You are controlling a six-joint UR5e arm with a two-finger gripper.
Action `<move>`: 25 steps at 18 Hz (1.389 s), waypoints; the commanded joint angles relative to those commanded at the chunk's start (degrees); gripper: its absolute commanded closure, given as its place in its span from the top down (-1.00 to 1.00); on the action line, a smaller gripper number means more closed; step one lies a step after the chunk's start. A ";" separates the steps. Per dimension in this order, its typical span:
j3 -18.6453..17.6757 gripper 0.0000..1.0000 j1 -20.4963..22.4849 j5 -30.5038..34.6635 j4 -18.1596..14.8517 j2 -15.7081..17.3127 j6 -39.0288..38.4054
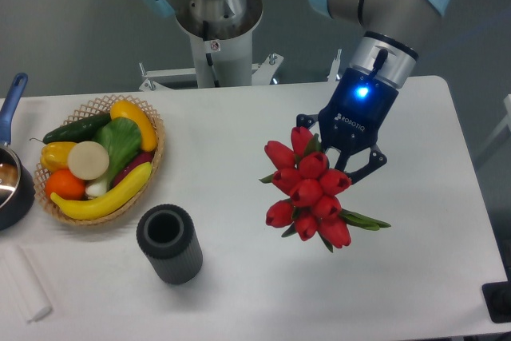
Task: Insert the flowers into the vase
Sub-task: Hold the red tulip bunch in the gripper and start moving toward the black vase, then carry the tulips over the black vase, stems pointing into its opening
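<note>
Hand (342, 157) is clenched on the flowers (310, 189), bunch held up over the desk (239, 221) right of centre; the stems are hidden behind the buds and hand, so the exact grip point can't be read. Red buds face the camera, a few green leaves sticking out low right and left. Blue light is lit on the hand's body. Vase (168, 243) stands upright on the desk near the front edge, left of the flowers and well apart from them, mouth open and dark inside, ribbed sides visible. Just behind and left of the vase sits the basket (156, 127), close but whether they touch I can't tell. Basket holds a banana (100, 196), an orange (64, 184), a cucumber (77, 127), yellow peppers and a green leafy piece. Pan (11, 181) with a blue handle is at the far left edge, partly cut off, touching or nearly touching the basket. A white flat object (24, 281) lies at the front left corner of the desk. Arm base is mounted behind the desk, top centre.
</note>
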 joint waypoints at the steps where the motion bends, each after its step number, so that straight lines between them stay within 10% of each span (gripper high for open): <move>1: -0.44 -0.50 -0.17 0.00 0.00 0.00 0.09; 17: 0.61 -0.50 -3.77 -0.44 5.45 -0.88 0.00; 25: 0.97 -0.50 -7.65 -13.42 6.59 -2.11 0.00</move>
